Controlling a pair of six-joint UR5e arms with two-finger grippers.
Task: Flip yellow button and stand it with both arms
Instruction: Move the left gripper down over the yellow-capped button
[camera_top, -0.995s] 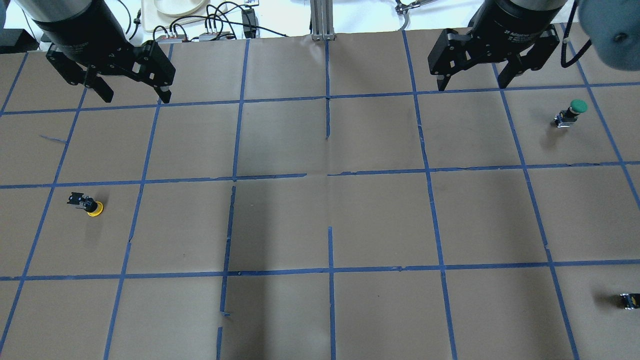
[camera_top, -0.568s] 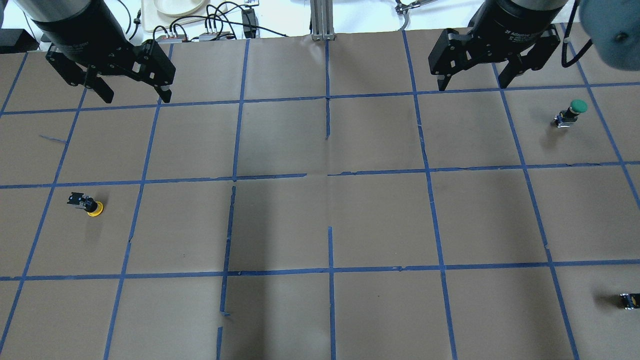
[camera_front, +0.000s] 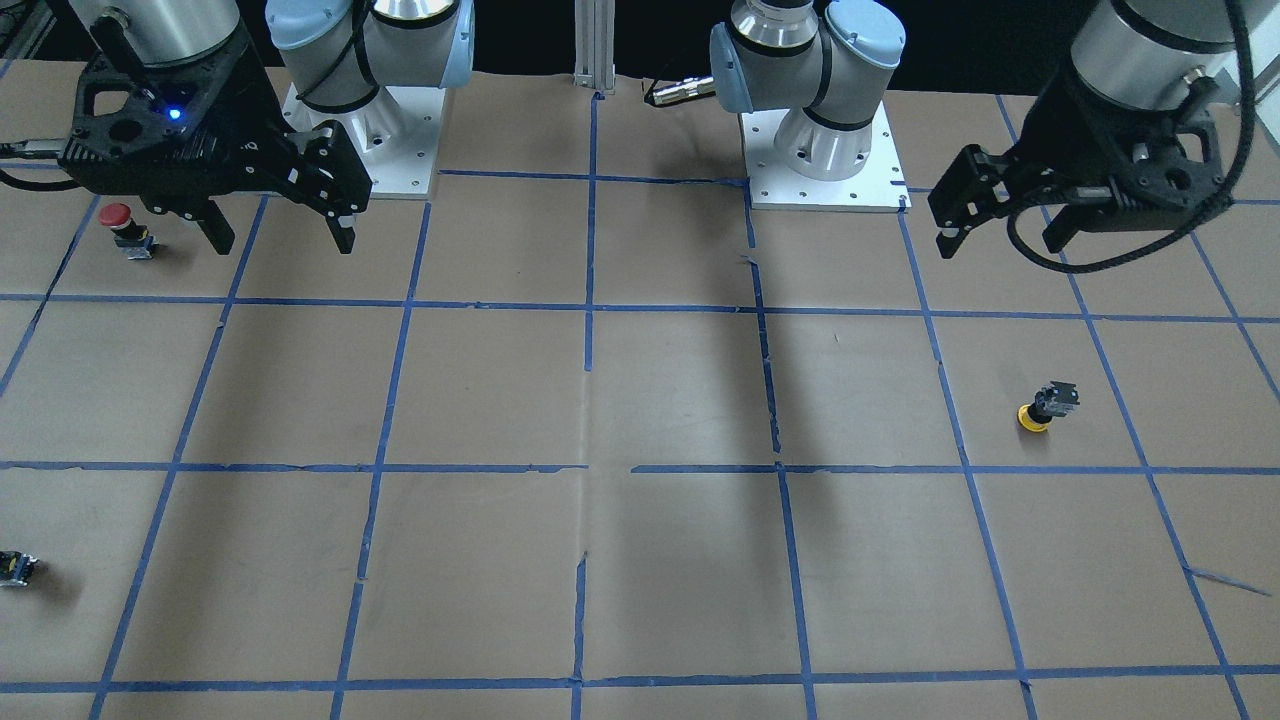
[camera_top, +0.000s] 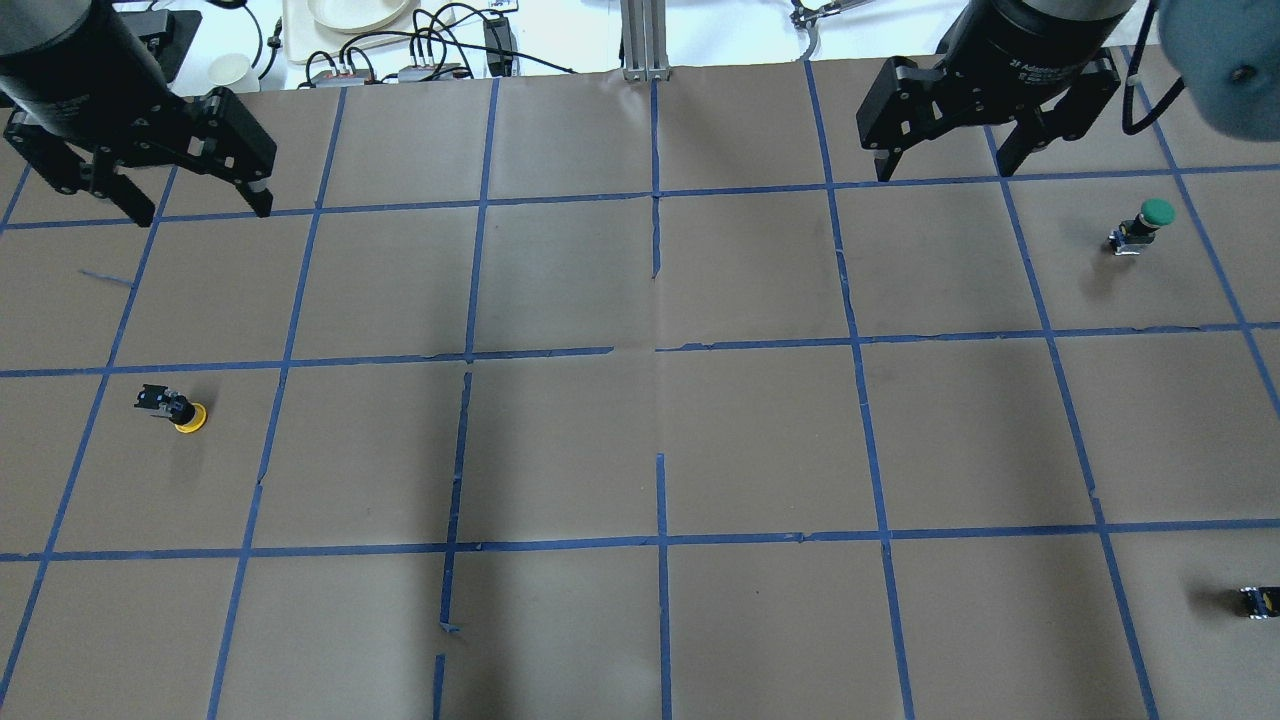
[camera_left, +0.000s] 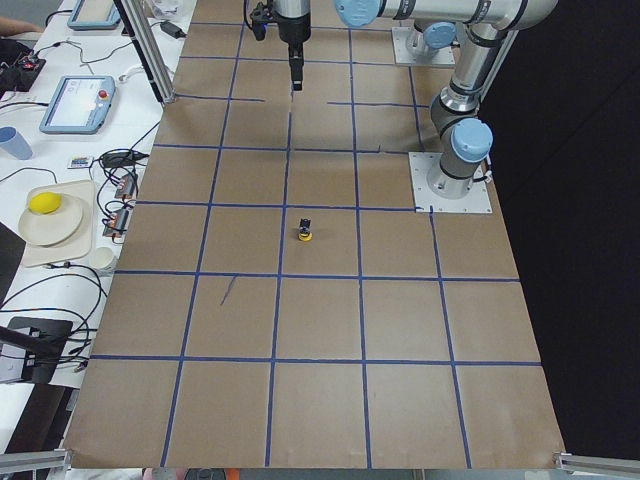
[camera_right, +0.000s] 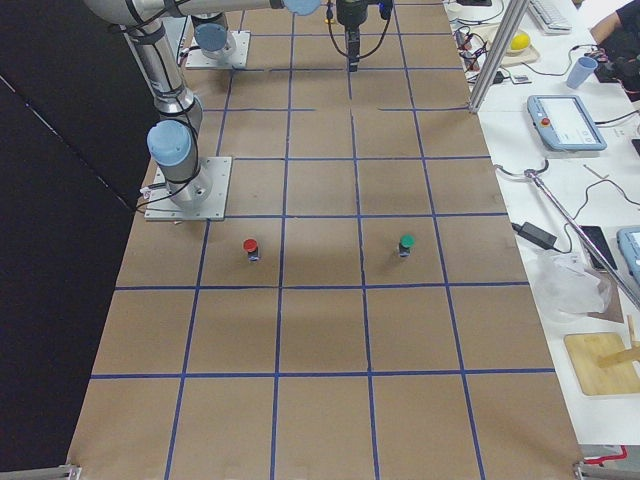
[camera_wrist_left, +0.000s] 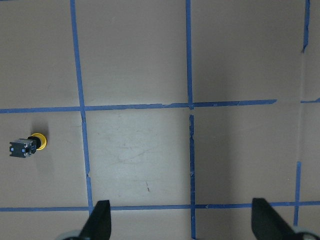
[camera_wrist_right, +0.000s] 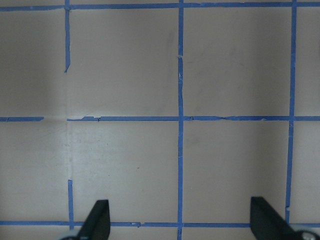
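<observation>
The yellow button rests cap down on the brown paper, with its black-and-grey body above the cap. It stands on the table's left side and also shows in the front view, the left side view and the left wrist view. My left gripper is open and empty, high above the paper and well beyond the button; it also shows in the front view. My right gripper is open and empty over the far right, far from the button.
A green-capped button stands at the far right. A red-capped button stands near the right arm's base. Its small dark body shows at the near right edge. Cables and a plate lie beyond the far edge.
My left gripper has moved left in the overhead view and stays open. The right gripper and the yellow button have not moved.
</observation>
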